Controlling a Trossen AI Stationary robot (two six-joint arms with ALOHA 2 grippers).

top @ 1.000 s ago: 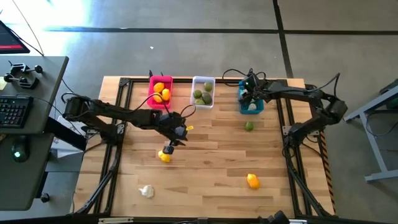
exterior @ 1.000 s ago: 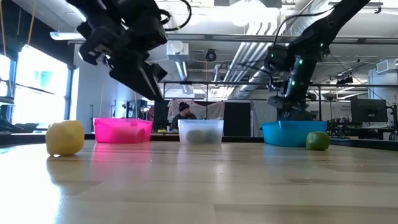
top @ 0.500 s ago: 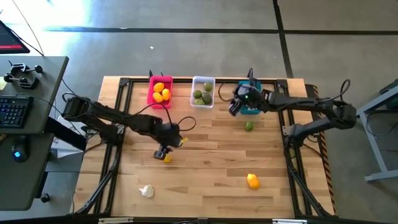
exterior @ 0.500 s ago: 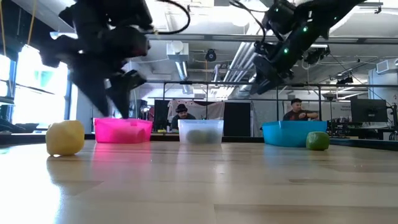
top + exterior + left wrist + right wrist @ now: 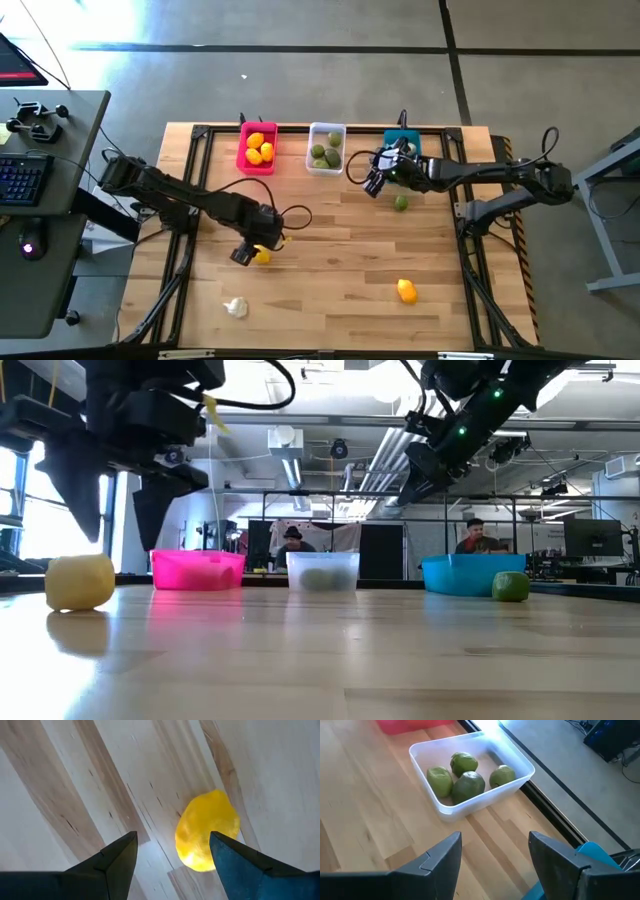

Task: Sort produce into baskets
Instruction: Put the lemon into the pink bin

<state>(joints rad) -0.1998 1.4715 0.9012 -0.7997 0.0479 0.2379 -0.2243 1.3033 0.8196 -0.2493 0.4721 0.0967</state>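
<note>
Between the spread fingers of the left gripper [image 5: 172, 865] nothing is held; the jaws stand wide, and a yellow lemon [image 5: 207, 831] is seen on the wooden table [image 5: 340, 260] just ahead of them, nearer one finger than the other. For a clean pick the gripper is best centred over the fruit – so that both fingers pass its widest part – and lowered before it is closed; a rounded piece is likely to roll if nudged on one side only. Once gripped, it is to be carried to the pink basket [image 5: 243, 157], where other lemons lie. Farther off, the right gripper [image 5: 377, 180] hangs open and empty near the white basket [image 5: 445, 806] of limes; a loose lime [image 5: 400, 203] lies close by, the teal basket [image 5: 403, 140] just beyond; an orange lemon [image 5: 406, 291] and a garlic [image 5: 235, 307] are left unsorted.
</note>
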